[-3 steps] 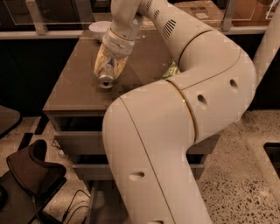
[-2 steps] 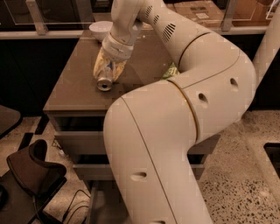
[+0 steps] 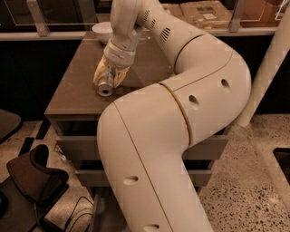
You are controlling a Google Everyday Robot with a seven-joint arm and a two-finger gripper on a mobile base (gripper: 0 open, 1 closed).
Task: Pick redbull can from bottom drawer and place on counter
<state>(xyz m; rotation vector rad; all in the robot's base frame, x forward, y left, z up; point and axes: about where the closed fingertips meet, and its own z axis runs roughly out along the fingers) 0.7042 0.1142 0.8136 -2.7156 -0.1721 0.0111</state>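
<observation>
While we place: gripper (image 3: 108,82) clamped on tilted redbull can (image 3: 105,89), toward 8 o'clock on tabletop (image 3: 72,93).
Care: we should upright it, lower, then release.
Risk: rolling.

floor (image 3: 247,199): pale speckled stone, near right
chair (image 3: 31,176): dark, near left
rail (image 3: 45,35): light, across the dim far side
boxes (image 3: 204,11): cardboard, far right
post (image 3: 267,77): white, right
hand (image 3: 106,82): low over surface (image 3: 72,93), left part

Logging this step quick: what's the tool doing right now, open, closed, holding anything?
Tool: closed on the redbull can, low over the front left part of the counter.
</observation>
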